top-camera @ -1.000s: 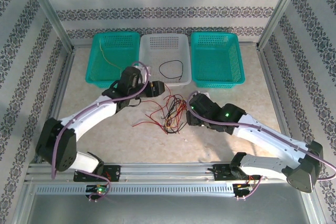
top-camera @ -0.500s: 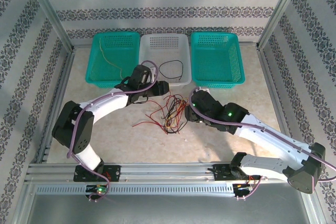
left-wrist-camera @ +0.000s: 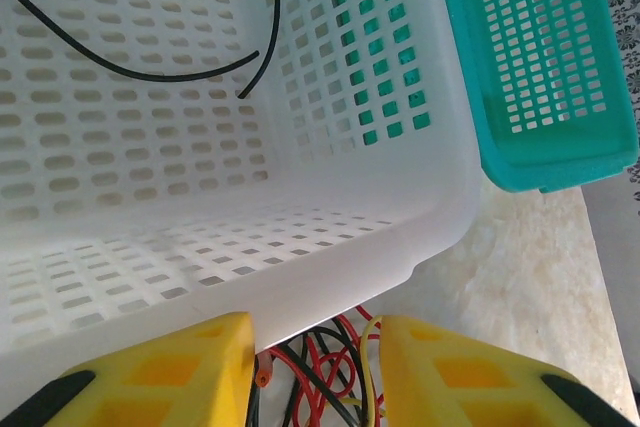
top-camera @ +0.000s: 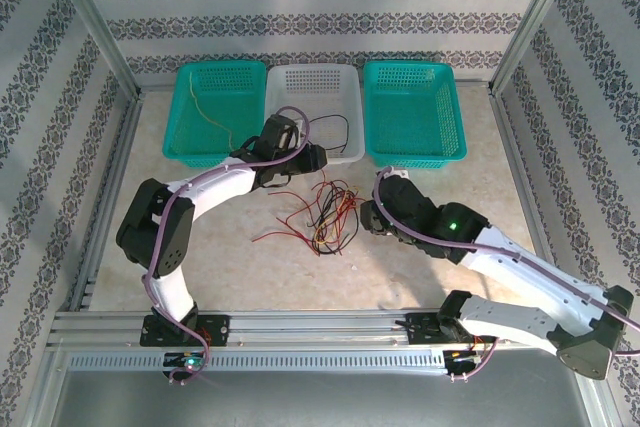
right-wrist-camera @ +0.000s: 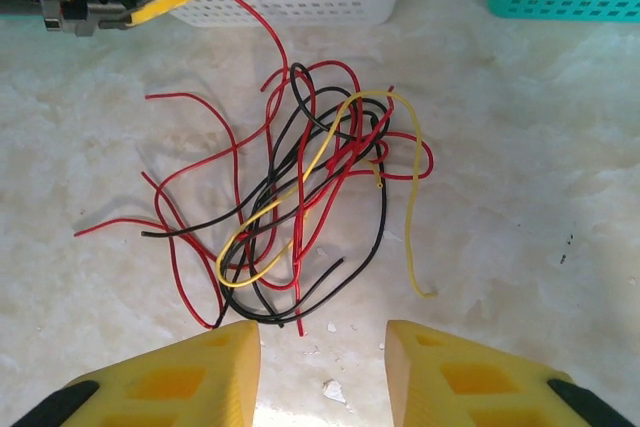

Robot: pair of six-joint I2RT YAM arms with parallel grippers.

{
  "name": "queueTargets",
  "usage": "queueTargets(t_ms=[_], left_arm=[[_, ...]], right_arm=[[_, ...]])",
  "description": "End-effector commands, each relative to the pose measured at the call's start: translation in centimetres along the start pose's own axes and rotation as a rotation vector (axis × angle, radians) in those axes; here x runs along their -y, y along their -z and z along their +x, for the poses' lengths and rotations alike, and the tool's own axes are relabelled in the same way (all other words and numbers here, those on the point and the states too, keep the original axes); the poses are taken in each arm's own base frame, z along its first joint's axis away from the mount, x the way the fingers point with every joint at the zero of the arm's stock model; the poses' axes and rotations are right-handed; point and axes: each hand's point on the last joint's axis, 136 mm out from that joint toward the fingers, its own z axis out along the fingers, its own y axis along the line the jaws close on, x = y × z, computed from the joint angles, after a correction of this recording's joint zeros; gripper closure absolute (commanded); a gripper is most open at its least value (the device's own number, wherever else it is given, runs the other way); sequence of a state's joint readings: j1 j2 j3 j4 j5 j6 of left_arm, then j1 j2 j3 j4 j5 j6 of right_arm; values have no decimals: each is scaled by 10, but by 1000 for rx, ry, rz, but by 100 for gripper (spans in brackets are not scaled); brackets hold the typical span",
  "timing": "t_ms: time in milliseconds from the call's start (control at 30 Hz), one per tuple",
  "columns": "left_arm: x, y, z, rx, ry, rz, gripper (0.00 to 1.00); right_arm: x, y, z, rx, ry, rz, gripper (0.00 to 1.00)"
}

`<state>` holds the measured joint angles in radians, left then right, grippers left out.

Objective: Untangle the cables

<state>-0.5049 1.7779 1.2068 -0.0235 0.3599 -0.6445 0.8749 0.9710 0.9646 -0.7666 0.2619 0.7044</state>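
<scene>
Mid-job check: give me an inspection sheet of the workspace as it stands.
Surface: pale marbled tabletop.
Job's things: tangle of red, black and yellow cables mid-table; one black cable in white basket; one yellow cable in left teal basket.
Clutter: nothing seen.
Grippers: left gripper open at the tangle's far edge by the white basket; right gripper open beside its right edge.
Cables: purple cords run along both arms.
Surroundings: right teal basket empty; patterned walls, metal frame.
</scene>
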Motion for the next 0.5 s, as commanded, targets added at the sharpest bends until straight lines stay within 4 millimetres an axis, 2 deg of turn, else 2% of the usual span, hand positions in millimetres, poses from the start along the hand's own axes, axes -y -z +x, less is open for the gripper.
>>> queueTargets(t_ms=[0, 200, 300, 400, 467], left_arm=[[1, 0, 9, -26, 1, -23, 64], [0, -3, 9, -36, -2, -28, 87], [5, 2, 4, -25, -18, -21, 100], [24, 20, -8, 8, -47, 21, 100], [47, 39, -19, 38, -75, 86, 100]], right_arm=[[6, 2, -1, 20, -6, 20, 65], [4, 3, -4, 24, -4, 22, 73], [3, 7, -9, 44, -13, 13, 73], [-5, 13, -18, 72, -6, -28, 73], [-13, 17, -26, 91, 6, -60, 73]])
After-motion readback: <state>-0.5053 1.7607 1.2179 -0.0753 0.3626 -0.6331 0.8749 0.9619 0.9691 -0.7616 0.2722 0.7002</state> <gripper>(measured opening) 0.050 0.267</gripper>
